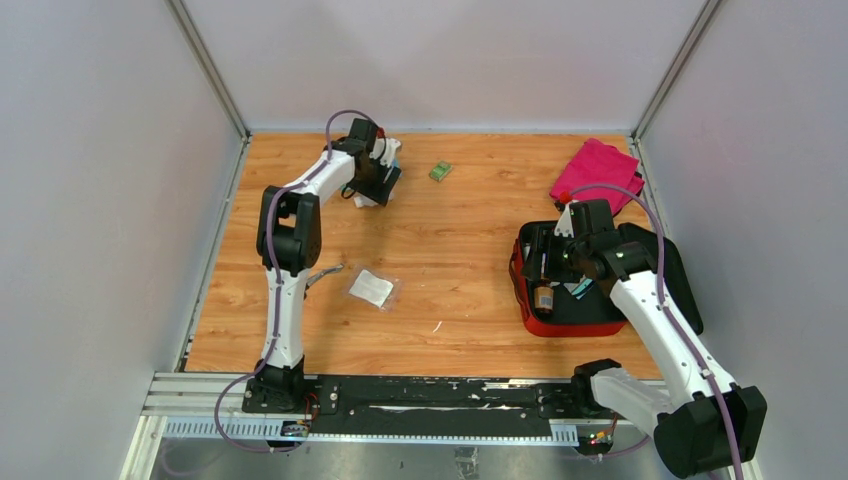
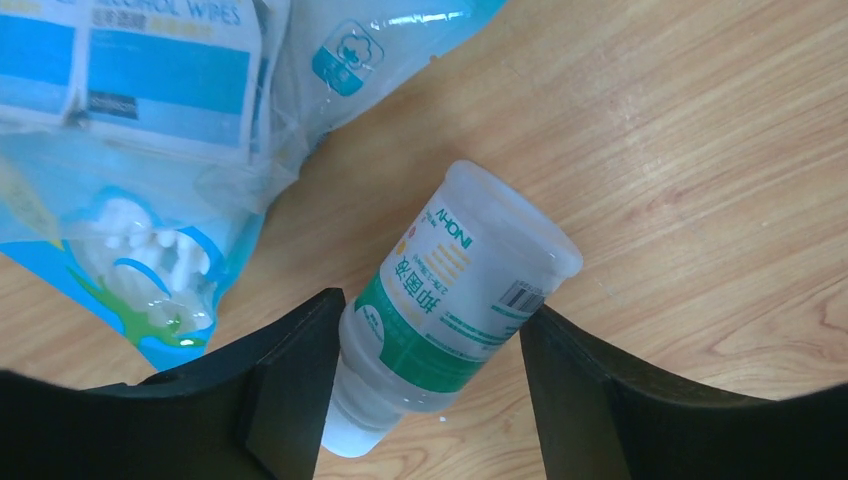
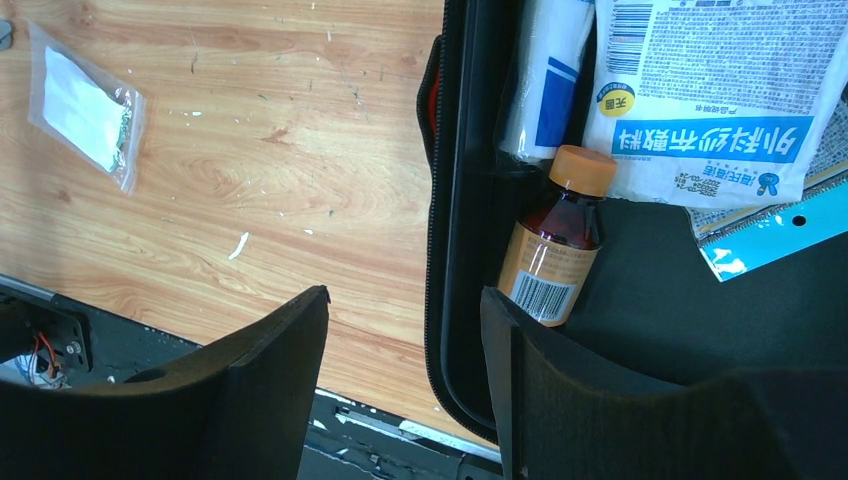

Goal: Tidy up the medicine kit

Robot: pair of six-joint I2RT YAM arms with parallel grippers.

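The medicine kit [image 1: 540,325], a red zip case with black lining [image 3: 455,200], lies open at the right. Inside it are a brown bottle with an orange cap [image 3: 555,250], a white printed packet [image 3: 700,100] and a white-and-blue tube [image 3: 545,80]. My right gripper [image 3: 405,292] hangs open over the kit's left rim with nothing between its fingers. At the far left back, my left gripper [image 2: 430,305] is closing round a white bottle with a green label [image 2: 470,270]. That bottle lies on the wood, between the two fingers.
A blue-and-clear bag of wipes and cotton swabs [image 2: 150,120] lies right beside the white bottle. A small green packet [image 1: 440,171] sits at the back centre. A clear pouch with a white pad [image 1: 371,289] lies mid-table. A magenta cloth [image 1: 598,172] is behind the kit.
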